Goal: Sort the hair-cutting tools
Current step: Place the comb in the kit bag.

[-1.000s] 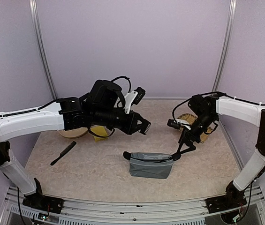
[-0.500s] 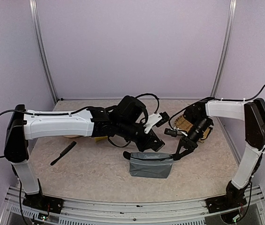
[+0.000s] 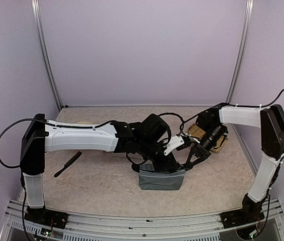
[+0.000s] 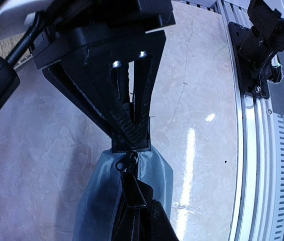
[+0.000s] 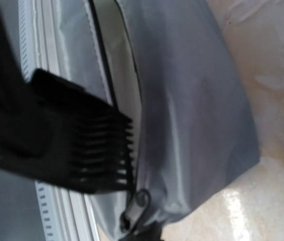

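The grey zip pouch (image 3: 159, 179) lies at mid-table with its zip open. My left gripper (image 3: 169, 160) is shut on the small black toothed piece (image 5: 81, 150) and holds it right over the pouch's opening (image 4: 106, 191), near the zip pull (image 5: 136, 201). My right gripper (image 3: 188, 164) is at the pouch's right end. In the left wrist view its fingers (image 4: 131, 135) meet on the end tab, so it is shut on the pouch. The long black comb (image 3: 67, 164) lies flat at the left.
A tan woven holder (image 3: 221, 143) stands behind the right gripper at the back right. A sliver of the round beige plate (image 3: 83, 122) shows behind the left arm. The metal rail (image 4: 255, 150) runs along the near table edge.
The left arm swung right and down, bringing the black piece from mid-air to the pouch's opening. The right gripper went from open to shut on the pouch's right end.
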Robot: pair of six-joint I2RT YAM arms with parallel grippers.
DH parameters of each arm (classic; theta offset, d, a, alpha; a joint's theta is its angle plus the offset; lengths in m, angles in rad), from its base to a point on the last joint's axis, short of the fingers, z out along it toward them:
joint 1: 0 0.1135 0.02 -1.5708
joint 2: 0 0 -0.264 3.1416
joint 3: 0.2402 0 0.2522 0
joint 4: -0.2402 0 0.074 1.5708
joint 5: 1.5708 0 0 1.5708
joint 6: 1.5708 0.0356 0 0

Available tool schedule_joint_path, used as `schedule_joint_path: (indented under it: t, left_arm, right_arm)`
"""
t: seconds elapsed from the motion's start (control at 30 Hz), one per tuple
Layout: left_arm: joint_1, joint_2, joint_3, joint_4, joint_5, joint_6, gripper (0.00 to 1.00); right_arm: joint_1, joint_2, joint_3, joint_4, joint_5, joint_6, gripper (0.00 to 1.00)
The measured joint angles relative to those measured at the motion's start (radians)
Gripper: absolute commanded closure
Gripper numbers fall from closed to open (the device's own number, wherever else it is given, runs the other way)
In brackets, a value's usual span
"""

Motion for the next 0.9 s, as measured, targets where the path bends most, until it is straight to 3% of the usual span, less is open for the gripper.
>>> schedule_joint_path:
  t: [0.57, 0.8, 0.9]
  left_arm:
    - [-0.005, 0.088, 0.066, -0.111, -0.010, 0.058, 1.00]
    - [-0.012, 0.107, 0.080, -0.144, -0.117, 0.069, 1.00]
    - [-0.024, 0.113, 0.080, -0.140, -0.171, 0.068, 0.86]
  right_arm:
    - [0.000, 0.013, 0.005, -0.003, -0.018, -0.016, 0.86]
    - [0.000, 0.015, 0.005, -0.003, -0.027, -0.021, 0.85]
    - [-0.001, 0.018, 0.005, -0.003, -0.030, -0.021, 0.85]
